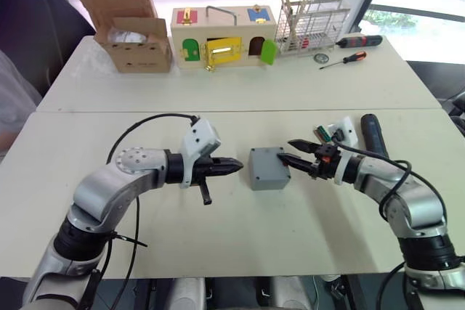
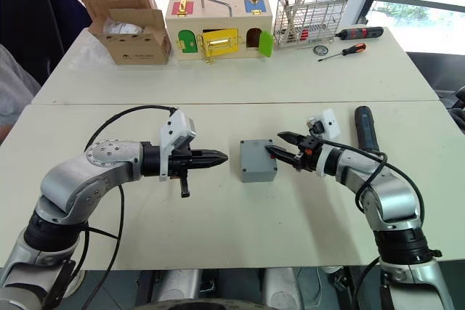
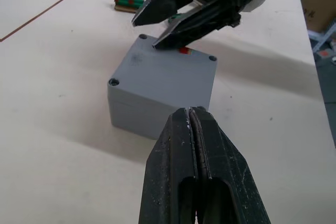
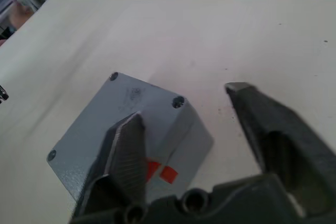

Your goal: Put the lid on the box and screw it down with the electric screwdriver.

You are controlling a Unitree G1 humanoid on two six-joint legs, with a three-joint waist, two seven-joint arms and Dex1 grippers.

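While seated on box: flat square grey plastic lid (image 3: 167, 66), matte.
Left pincer (image 1: 234, 168): closed, empty.
Right pincer (image 4: 191, 129): spread, one finger over lid.

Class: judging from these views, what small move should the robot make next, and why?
Probably draw the right gripper off the lid and reach for the electric screwdriver: the lid already sits on the box, the open fingers hold nothing, and the screwdriver lies untouched beside that arm.

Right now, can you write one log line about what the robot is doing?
lid: on box | left gripper: shut, beside box | right gripper: open, over lid | electric screwdriver: lying on table
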